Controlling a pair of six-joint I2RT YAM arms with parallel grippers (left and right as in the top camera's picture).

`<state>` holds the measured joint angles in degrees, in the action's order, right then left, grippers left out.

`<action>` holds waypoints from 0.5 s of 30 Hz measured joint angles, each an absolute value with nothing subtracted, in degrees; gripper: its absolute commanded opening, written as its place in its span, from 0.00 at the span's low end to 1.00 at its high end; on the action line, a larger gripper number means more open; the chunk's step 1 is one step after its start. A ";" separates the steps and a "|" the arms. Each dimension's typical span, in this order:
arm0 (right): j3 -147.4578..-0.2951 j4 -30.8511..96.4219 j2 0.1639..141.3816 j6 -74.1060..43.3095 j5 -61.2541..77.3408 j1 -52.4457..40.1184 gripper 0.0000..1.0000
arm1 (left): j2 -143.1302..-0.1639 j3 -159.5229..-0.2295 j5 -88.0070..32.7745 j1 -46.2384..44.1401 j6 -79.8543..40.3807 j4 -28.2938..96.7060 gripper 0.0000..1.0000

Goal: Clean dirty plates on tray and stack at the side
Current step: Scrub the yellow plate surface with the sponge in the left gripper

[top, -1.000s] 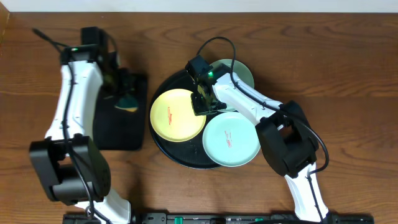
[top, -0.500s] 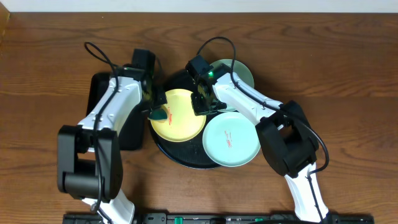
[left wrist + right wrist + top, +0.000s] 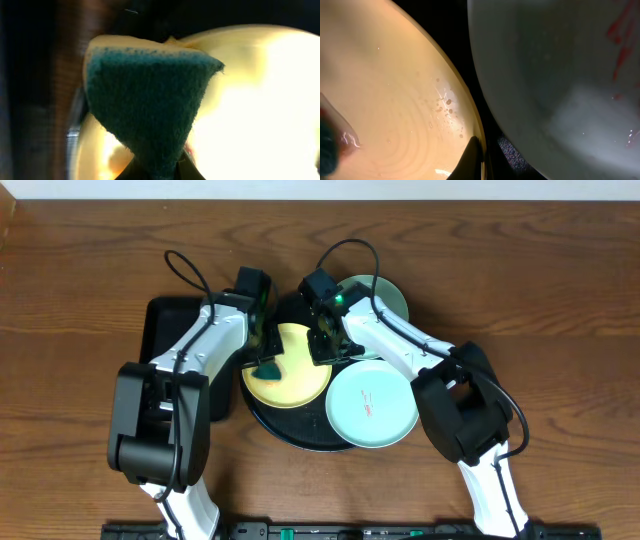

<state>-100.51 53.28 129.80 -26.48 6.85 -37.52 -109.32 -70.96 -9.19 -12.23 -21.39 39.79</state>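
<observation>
The round black tray (image 3: 262, 412) holds a pale yellow plate (image 3: 300, 370), a light blue plate (image 3: 372, 405) with red smudges at the front right and another light blue plate (image 3: 388, 295) at the back right. My left gripper (image 3: 265, 363) is shut on a green and yellow sponge (image 3: 150, 95) that rests on the yellow plate's left part. My right gripper (image 3: 322, 345) is shut on the yellow plate's right rim (image 3: 470, 125). The right wrist view shows the yellow plate (image 3: 385, 90) beside a light blue plate (image 3: 555, 75).
A rectangular black tray (image 3: 165, 330) lies left of the round tray on the brown wooden table (image 3: 540, 310). Both arms cross over the round tray's back half.
My left gripper carried the sponge from the rectangular tray rightward onto the yellow plate. My right gripper has stayed on the yellow plate's rim.
</observation>
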 measured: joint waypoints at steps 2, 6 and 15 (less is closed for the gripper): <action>-100.51 53.28 129.80 -26.48 6.85 -37.52 0.01 | -109.69 -70.96 -13.28 -12.45 -18.83 39.22 0.07; -100.51 53.28 129.80 -26.50 6.85 -37.52 0.01 | -110.39 -70.96 -19.73 -13.23 -13.26 39.16 0.08; -100.51 53.28 129.80 -26.48 6.85 -37.52 0.01 | -110.41 -70.98 -16.45 -13.89 -14.55 41.71 0.07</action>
<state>-100.51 53.28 129.80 -26.48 6.85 -37.52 -110.41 -70.98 -16.45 -13.89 -14.55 41.71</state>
